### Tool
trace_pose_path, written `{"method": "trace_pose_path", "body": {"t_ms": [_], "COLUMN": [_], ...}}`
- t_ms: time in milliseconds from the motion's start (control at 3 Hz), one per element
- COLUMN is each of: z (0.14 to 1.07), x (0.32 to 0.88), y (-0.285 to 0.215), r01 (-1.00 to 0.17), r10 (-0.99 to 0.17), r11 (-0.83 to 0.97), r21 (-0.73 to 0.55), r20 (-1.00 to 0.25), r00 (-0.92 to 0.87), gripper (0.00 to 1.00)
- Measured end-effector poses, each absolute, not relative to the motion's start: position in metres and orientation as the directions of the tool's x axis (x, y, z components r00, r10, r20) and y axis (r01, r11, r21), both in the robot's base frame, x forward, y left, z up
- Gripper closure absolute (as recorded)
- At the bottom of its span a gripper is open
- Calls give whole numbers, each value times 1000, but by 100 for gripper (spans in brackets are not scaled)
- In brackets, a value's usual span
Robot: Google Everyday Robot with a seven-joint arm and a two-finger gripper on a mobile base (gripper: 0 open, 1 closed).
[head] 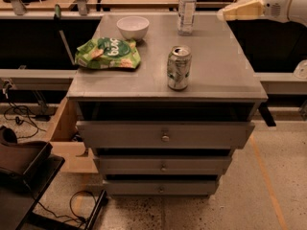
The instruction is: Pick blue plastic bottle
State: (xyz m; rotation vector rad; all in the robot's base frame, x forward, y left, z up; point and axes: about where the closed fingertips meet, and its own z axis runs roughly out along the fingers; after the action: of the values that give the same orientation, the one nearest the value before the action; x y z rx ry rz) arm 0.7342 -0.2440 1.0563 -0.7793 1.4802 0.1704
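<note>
The blue plastic bottle [186,9], slim and clear with a pale label band, stands upright at the far edge of the grey drawer cabinet's top [216,66]. My gripper [229,12] comes in from the upper right on a white arm. Its pale tan fingers point left, level with the bottle and a short way to its right, not touching it. A silver-green drink can [179,67] stands nearer the front of the top.
A white bowl [133,27] sits at the far left of the top, with a green snack bag [108,54] in front of it. Three drawers [164,137] below stand slightly pulled out. Cables and a dark chair lie on the floor at left.
</note>
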Motion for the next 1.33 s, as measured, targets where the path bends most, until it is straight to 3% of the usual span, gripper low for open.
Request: {"method": "trace_pose_path", "body": {"t_ms": [667, 1333], "z": [1052, 1019], "x": [765, 871], "y": [-236, -226], "r01": [-521, -430], "r10": [-319, -215], "r11": [790, 883], "r21": [-323, -190], "r20": [-942, -977], "r00": [100, -9], "gripper": [0, 0]}}
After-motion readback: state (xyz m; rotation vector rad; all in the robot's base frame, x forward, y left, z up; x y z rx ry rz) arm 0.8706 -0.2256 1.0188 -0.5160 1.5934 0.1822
